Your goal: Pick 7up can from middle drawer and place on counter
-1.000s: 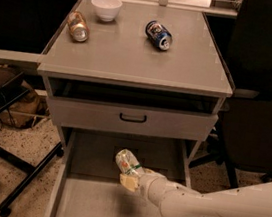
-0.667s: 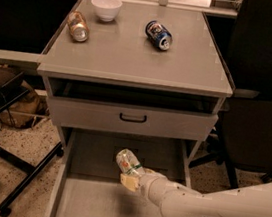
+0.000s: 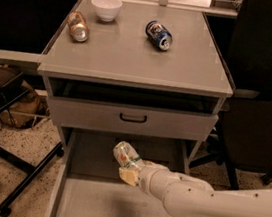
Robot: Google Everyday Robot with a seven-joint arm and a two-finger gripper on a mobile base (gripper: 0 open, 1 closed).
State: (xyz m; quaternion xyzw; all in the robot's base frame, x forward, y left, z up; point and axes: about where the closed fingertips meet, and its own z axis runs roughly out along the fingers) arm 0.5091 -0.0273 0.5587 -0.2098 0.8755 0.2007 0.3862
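The 7up can (image 3: 125, 154), silvery-white with green and red marks, is held tilted in my gripper (image 3: 130, 169) above the open middle drawer (image 3: 77, 201). The gripper's pale fingers (image 3: 127, 175) close around the can's lower end. My white arm (image 3: 213, 202) reaches in from the lower right. The counter (image 3: 133, 54) is the flat grey top of the cabinet, well above the can.
On the counter lie a brown-gold can (image 3: 78, 26) at the left, a dark blue can (image 3: 159, 35) in the middle, and a white bowl (image 3: 106, 8) at the back. A closed drawer front with black handle (image 3: 132, 117) sits above the open drawer. A black chair (image 3: 261, 118) stands at the right.
The gripper and can have moved up a little; the can sits higher above the drawer floor.
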